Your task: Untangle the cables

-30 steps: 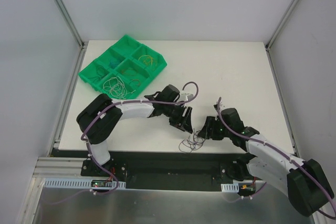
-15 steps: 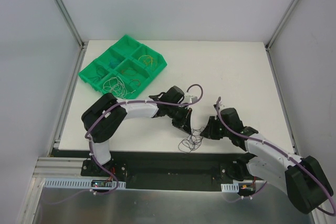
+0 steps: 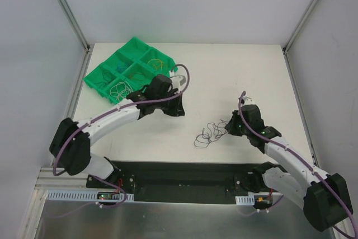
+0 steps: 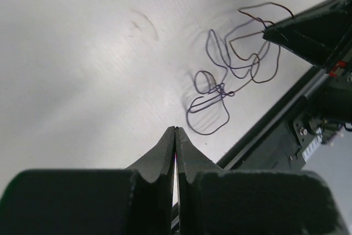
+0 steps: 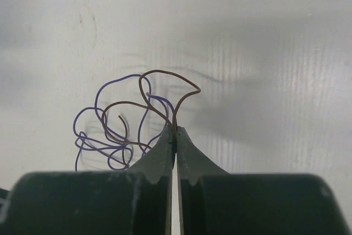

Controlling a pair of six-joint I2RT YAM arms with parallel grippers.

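A loose tangle of thin cables (image 3: 208, 134) lies on the white table near its front edge. The right wrist view shows a brown cable (image 5: 159, 71) looped with a purple cable (image 5: 97, 98). My right gripper (image 3: 228, 129) sits at the tangle's right side, its jaws (image 5: 175, 129) shut on the brown cable. My left gripper (image 3: 180, 111) hangs up and to the left, apart from the tangle. Its jaws (image 4: 175, 129) are shut, and a faint reddish sliver shows in the seam; I cannot tell what it is. The left wrist view looks down on the tangle (image 4: 231, 81).
A green compartment tray (image 3: 136, 41) stands at the back left, holding white, yellow and other thin wires. The table's front edge and the dark base rail (image 4: 275, 136) run just beyond the tangle. My right gripper's black body (image 4: 313, 34) fills that view's upper right.
Both grippers went from open to shut. The left arm swung from the tangle up and left toward the tray. The tangle shifted slightly away from the front edge, with the right gripper.
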